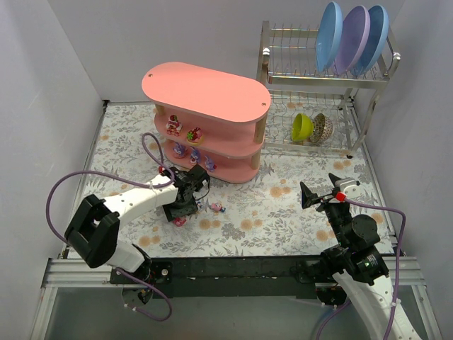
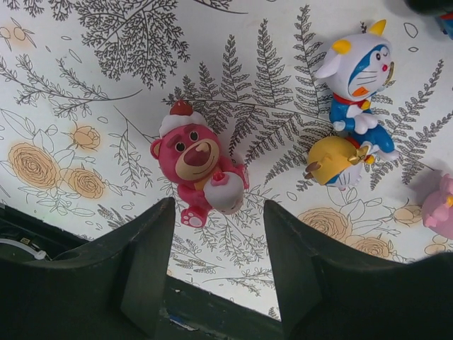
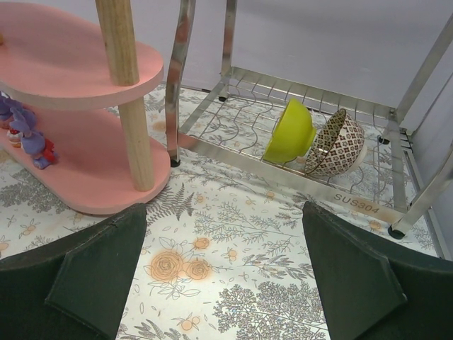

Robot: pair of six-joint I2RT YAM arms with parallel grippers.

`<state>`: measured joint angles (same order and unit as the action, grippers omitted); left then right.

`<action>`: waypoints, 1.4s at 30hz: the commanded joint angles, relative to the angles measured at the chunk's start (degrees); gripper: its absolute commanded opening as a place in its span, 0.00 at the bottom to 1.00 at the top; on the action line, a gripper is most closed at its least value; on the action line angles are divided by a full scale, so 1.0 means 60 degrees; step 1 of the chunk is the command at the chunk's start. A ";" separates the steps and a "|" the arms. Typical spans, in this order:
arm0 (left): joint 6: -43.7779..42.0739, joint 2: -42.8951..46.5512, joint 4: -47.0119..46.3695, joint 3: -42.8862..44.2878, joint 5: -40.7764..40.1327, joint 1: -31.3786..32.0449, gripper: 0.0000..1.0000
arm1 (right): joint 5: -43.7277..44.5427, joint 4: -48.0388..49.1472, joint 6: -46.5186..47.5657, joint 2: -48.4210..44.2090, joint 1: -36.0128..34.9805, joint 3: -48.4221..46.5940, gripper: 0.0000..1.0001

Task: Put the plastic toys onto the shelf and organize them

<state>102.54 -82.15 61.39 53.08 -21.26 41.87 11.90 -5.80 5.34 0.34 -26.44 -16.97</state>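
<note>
Tablecloth (image 1: pixel 283 205) printed with grey ferns and orange roses covers the whole work surface, boxed in by plain pale walls (image 1: pixel 42 85) at the left, back and right of the overhead frame, with a black rail (image 1: pixel 233 268) along the bottom edge. At upper centre stands the pink shelf (image 1: pixel 205 88), its top tier bare; several plastic toys sit on its middle tier (image 1: pixel 182 130) and lower tier (image 1: pixel 192 154), and the right wrist view catches purple ones (image 3: pixel 28 138) at its left edge. A metal dish rack (image 1: pixel 333 106) fills the upper right, holding blue and purple plates (image 1: pixel 354 35) above and a green bowl (image 3: pixel 290 131) leaning on a patterned bowl (image 3: pixel 340 142) below. The left gripper (image 2: pixel 218 212) hangs low over the cloth at centre left, fingers about half apart, with a pink bear toy (image 2: pixel 195 166) lying on its back just beyond their tips and not clamped. A blue-and-white cat figure (image 2: pixel 361 78), a yellow figure (image 2: pixel 340 161) and a pink toy (image 2: pixel 440 205) lie toward the right of that view. The right gripper (image 3: pixel 223 283) is raised at lower right, fingers spread wide, holding nothing.
</note>
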 commanded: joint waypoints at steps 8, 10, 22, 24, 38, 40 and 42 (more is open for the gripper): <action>0.0341 -0.0474 0.0126 0.0133 -0.0676 0.0141 0.47 | 0.0141 0.0455 -0.0056 -0.1975 -0.0120 -0.0028 0.98; 0.0400 -0.0372 0.0111 0.0001 -0.0691 0.0141 0.45 | 0.0141 0.0454 -0.0056 -0.1975 -0.0135 -0.0042 0.98; 0.0780 0.0903 -0.0358 -0.1096 -0.0515 0.0141 0.33 | 0.0111 0.0425 -0.0056 -0.1975 -0.0150 -0.0057 0.98; 0.0854 0.1253 -0.0445 -0.1214 -0.0471 0.0141 0.29 | 0.0126 0.0454 -0.0056 -0.1975 -0.0150 -0.0057 0.98; -0.0344 0.3830 -0.1907 -0.1712 -0.0310 0.0156 0.00 | 0.0111 0.0411 -0.0056 -0.1975 -0.0150 -0.0072 0.98; -0.0741 0.4212 -0.2304 -0.1814 -0.0208 0.0170 0.00 | 0.0126 0.0425 -0.0056 -0.1975 -0.0150 -0.0057 0.98; -0.1327 0.4754 -0.2934 -0.1859 -0.0091 0.0185 0.00 | 0.0126 0.0425 -0.0056 -0.1975 -0.0150 -0.0057 0.98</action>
<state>101.23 -59.11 51.22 42.92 -22.31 42.52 12.01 -5.80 5.10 0.34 -27.05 -16.97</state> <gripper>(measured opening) 0.311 0.982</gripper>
